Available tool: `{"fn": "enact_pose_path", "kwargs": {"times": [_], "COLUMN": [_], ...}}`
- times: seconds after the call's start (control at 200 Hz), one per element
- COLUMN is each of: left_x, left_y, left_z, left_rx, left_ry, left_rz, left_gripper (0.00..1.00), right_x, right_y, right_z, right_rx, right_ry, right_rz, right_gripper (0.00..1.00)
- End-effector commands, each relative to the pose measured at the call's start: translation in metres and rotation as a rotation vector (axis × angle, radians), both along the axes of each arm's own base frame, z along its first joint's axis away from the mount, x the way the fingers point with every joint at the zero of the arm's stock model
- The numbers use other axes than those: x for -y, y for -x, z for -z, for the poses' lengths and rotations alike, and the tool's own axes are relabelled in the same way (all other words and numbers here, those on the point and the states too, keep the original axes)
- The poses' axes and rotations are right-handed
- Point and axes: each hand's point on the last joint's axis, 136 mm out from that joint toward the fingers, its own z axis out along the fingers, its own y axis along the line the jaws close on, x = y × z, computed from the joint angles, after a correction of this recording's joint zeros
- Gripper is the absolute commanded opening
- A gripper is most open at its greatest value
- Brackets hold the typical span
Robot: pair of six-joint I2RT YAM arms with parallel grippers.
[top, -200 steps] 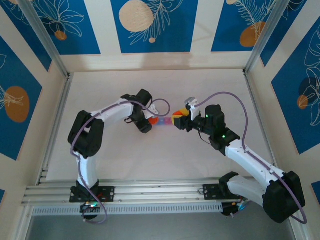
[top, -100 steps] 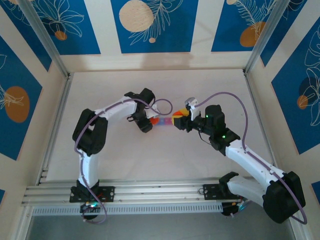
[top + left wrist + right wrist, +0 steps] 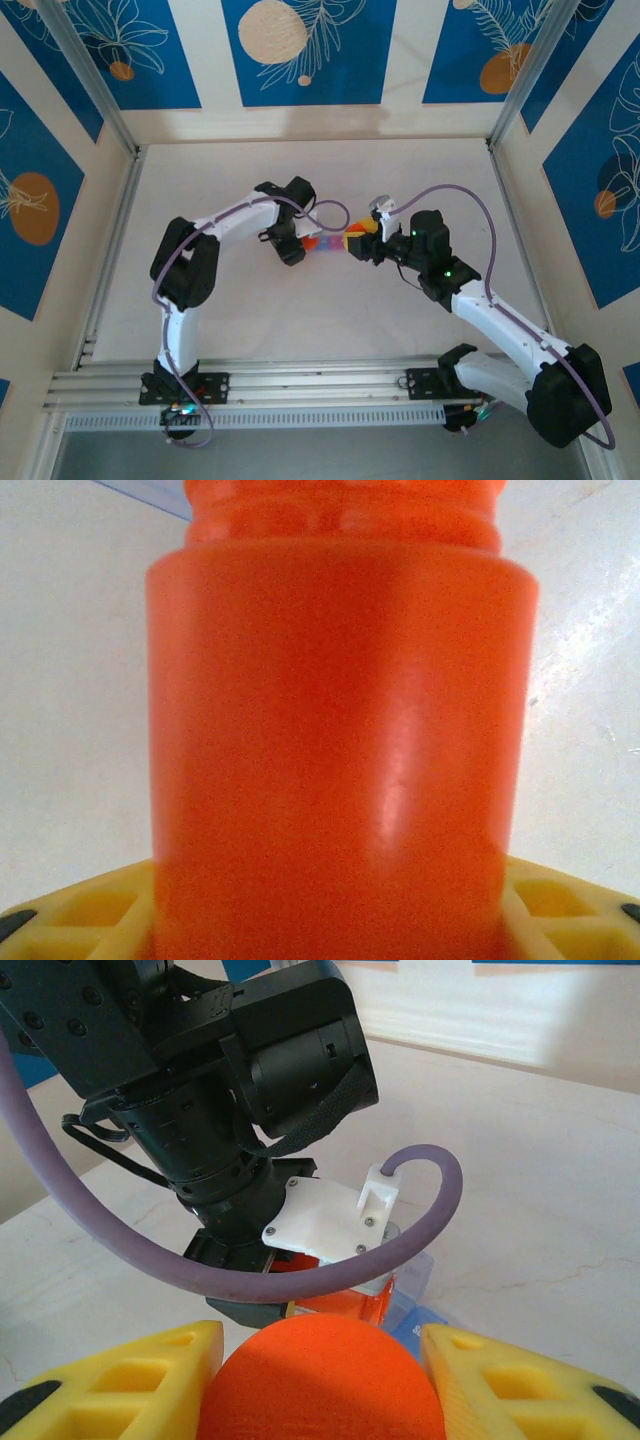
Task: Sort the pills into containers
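Note:
My left gripper [image 3: 302,241] is shut on an orange pill bottle [image 3: 311,241] and holds it over the near end of the containers [image 3: 328,246], a small blue, purple and pink pill-box strip on the table. In the left wrist view the bottle [image 3: 340,710] sits between the yellow fingers [image 3: 90,910], its threaded neck pointing away. My right gripper [image 3: 353,243] is shut on a round orange cap [image 3: 320,1375], just right of the strip. In the right wrist view the translucent blue section [image 3: 412,1288] lies under the bottle [image 3: 345,1302]. No pills can be made out.
The white table [image 3: 320,330] is walled by blue-patterned panels [image 3: 300,50]. A purple cable [image 3: 300,1275] loops off the left wrist close in front of my right gripper. The two wrists sit nearly nose to nose at the table's middle.
The left gripper has turned a little, keeping the bottle over the strip. The right arm has stayed in place.

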Motion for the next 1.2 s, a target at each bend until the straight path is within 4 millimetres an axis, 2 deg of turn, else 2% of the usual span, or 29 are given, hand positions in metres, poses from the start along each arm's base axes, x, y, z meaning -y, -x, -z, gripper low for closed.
{"fn": "enact_pose_path", "kwargs": {"times": [0.0,1.195], "left_x": [0.001,-0.002], "left_y": [0.001,-0.003], "left_z": [-0.003,-0.013], "left_rx": [-0.006,0.063], "left_ry": [-0.038,-0.205], "left_rz": [0.037,0.118], "left_gripper": [0.0,0.0], "right_x": [0.0,-0.002], "right_y": [0.004,0.005], "right_z": [-0.003,-0.002], "right_rx": [0.004,-0.001], "right_ry": [-0.009,-0.01], "right_rz": [-0.001,-0.011], "right_gripper": [0.3,0.3]}}
